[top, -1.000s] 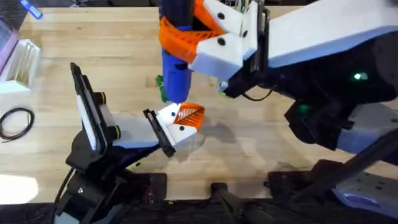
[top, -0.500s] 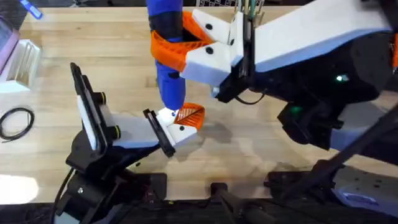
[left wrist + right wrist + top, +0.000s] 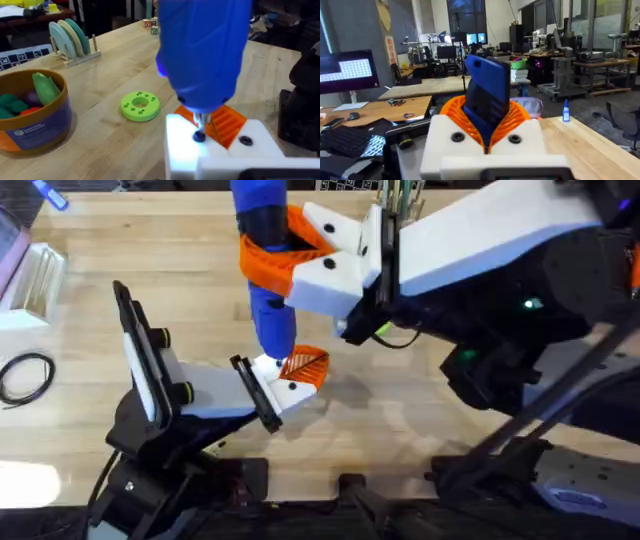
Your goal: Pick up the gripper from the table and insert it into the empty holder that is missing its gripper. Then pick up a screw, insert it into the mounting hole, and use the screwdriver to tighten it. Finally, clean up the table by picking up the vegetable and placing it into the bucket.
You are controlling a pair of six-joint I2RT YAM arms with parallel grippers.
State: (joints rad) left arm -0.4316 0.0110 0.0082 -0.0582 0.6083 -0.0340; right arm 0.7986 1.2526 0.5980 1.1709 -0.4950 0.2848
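Right gripper point(image 3: 300, 265) fingers clenched around upright blue screwdriver point(image 3: 262, 270), tip on screw point(image 3: 199, 136) in white holder point(image 3: 220, 157), left fingers' state unclear

Screwdriver point(image 3: 202, 50) glossy blue plastic, thin metal tip; gripper point(image 3: 226, 122) ribbed orange plastic; table point(image 3: 200, 270) matt wood

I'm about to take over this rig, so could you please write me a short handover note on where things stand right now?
Right gripper: shut on the blue screwdriver, held upright, its tip on a screw in the white holder.
Left gripper: cannot tell whether open or shut.
Done: the orange gripper sits in the holder; a screw is in its hole.
Underway: tightening.
Left: finish tightening, put the screwdriver down, then the vegetable cleanup. The bucket already holds toy vegetables; I can't tell whether the leafy one is among them.
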